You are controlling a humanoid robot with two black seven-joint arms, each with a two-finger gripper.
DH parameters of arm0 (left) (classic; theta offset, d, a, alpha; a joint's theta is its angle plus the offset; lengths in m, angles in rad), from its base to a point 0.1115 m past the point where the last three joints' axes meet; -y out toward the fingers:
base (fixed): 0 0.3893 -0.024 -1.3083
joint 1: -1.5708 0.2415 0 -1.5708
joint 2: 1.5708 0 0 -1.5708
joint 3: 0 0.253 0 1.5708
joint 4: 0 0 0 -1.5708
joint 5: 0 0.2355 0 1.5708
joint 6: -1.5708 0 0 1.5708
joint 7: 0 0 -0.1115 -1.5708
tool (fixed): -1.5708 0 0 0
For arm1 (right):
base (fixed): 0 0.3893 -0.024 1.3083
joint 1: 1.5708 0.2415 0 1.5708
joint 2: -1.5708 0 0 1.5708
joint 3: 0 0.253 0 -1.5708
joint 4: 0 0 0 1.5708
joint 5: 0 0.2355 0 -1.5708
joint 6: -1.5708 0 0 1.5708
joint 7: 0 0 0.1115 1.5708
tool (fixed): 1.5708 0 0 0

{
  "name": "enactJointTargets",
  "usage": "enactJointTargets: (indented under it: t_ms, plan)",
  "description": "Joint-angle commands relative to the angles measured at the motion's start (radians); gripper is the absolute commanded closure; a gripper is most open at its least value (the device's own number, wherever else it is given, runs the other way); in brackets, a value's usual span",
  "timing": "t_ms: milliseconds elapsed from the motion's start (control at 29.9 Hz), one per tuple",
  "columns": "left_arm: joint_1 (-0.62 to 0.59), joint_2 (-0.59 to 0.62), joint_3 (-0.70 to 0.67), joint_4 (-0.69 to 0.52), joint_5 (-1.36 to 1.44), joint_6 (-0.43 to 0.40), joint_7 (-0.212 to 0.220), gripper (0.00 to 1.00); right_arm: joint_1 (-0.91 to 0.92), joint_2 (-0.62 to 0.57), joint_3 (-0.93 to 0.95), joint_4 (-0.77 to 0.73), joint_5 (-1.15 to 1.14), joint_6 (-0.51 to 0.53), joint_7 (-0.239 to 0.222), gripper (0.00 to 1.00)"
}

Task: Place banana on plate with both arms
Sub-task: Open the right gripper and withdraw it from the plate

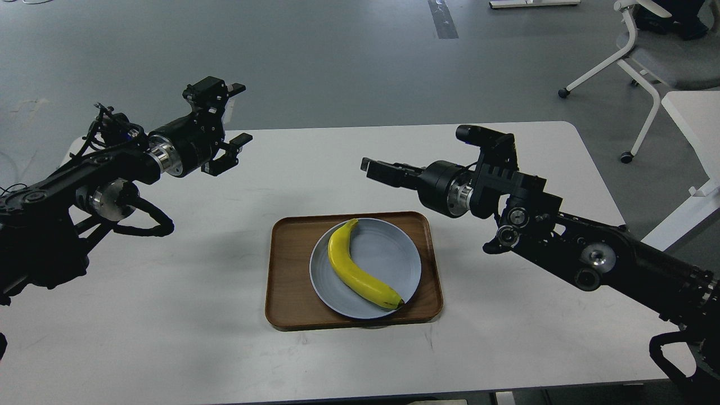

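Observation:
The yellow banana (360,273) lies flat on the pale blue-grey plate (394,247), running from the upper left of the plate to its lower right, dark tip at the front right. No gripper touches it. My right gripper (372,167) hangs empty above the table behind the plate, pointing left, with its fingers seen side-on and slightly apart. My left gripper (241,112) is wide open and empty, held high over the table's far left, well away from the plate.
The plate sits in a rectangular brown wooden tray (289,270) on the white table (169,315). A white chair (647,62) and another white table's edge (694,129) stand off to the right.

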Motion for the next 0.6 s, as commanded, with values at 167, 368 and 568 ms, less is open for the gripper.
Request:
enactJointTargets:
  t_ms: [167,368,568]
  plan:
    - [0.005,-0.028,-0.030,0.001,-0.012,0.000,-0.057,0.02,0.059,-0.106,0.107,-0.095,0.680,0.023,-0.003,0.00]
    - [0.026,-0.037,-0.035,-0.001,-0.028,-0.006,-0.092,0.02,0.024,-0.167,0.182,-0.130,0.751,0.253,0.022,0.00]
    - [0.042,-0.039,-0.067,-0.004,-0.143,-0.011,-0.081,0.02,-0.023,-0.107,0.308,-0.198,0.749,0.212,0.034,0.00]
